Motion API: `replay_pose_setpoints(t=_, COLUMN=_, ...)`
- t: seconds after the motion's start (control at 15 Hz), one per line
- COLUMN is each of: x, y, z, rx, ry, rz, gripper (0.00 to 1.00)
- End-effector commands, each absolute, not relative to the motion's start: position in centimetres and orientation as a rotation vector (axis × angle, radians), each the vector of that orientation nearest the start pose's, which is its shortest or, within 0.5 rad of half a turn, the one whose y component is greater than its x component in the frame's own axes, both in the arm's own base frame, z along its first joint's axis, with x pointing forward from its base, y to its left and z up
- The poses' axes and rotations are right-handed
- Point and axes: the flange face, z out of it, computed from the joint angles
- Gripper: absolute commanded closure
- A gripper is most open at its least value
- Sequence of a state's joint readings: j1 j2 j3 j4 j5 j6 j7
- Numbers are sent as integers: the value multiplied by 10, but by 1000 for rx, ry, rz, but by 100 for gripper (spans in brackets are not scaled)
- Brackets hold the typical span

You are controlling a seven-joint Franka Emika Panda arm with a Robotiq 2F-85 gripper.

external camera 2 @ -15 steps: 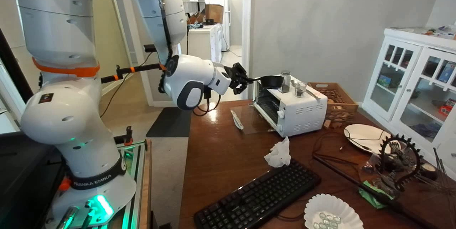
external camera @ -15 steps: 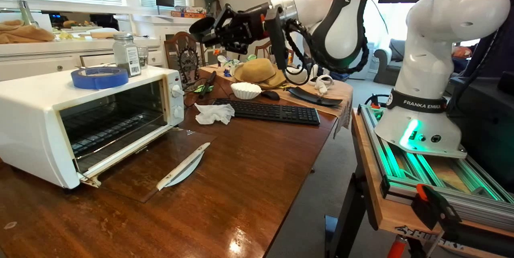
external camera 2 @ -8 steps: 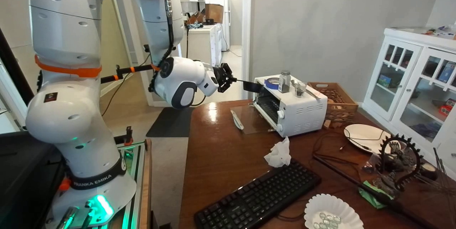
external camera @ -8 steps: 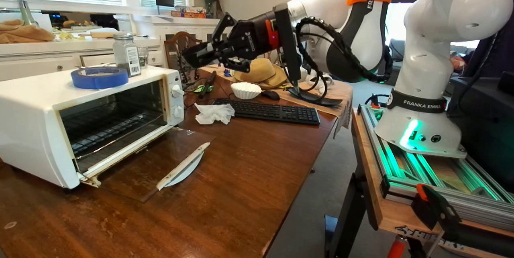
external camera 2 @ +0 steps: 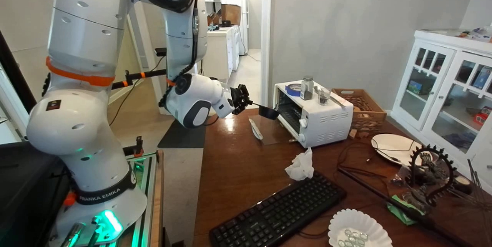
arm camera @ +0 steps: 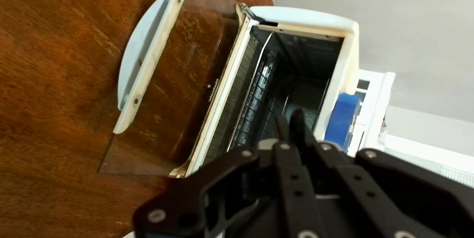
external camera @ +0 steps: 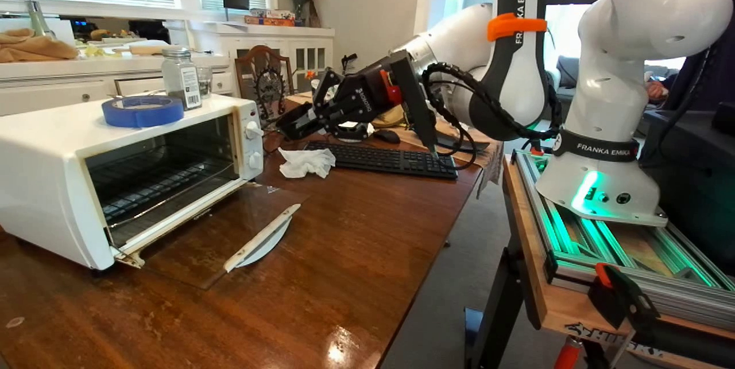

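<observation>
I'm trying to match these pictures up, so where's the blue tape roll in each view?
In an exterior view: blue tape roll, left, above mid-height.
In an exterior view: blue tape roll, just right of center.
In the wrist view: blue tape roll, right of center.
Shared landmark: the white toaster oven beneath it.

Has the pan (external camera 2: 268,113) in the end effector (external camera 2: 249,102), above the worktop (external camera 2: 238,170). Ahead and to the left, has the toaster oven (external camera 2: 317,118), with the door (external camera: 227,234) on the near side, tape roll (external camera 2: 293,91), jar (external camera 2: 307,88) and glass (external camera 2: 324,96) on top, and the basket (external camera 2: 369,122) behind. Right of the end effector, has the tissue (external camera 2: 301,165) at the far end of the keyboard (external camera 2: 282,212), then the bowl (external camera 2: 340,219) with beads (external camera 2: 353,235) inside; farther ahead, the plate (external camera 2: 389,142).
</observation>
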State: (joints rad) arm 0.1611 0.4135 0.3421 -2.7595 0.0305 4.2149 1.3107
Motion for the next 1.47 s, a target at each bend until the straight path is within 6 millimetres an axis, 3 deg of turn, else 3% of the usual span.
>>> replay_pose_setpoints(t=0.0, x=357, y=210, z=247, rx=-1938, ry=782, rz=-690, gripper=98)
replay_pose_setpoints(t=0.33, x=362, y=237, z=283, rx=-1947, ry=467, rz=-794, gripper=98)
replay_pose_setpoints(t=0.73, x=407, y=277, z=326, rx=-1806, ry=156, rz=-868, gripper=98)
replay_pose_setpoints(t=1.0, x=439, y=297, z=329, rx=-1730, ry=122, rz=-872, gripper=98)
replay_pose_setpoints(t=1.4, x=473, y=313, z=307, rx=-1669, ry=248, rz=-829, gripper=98)
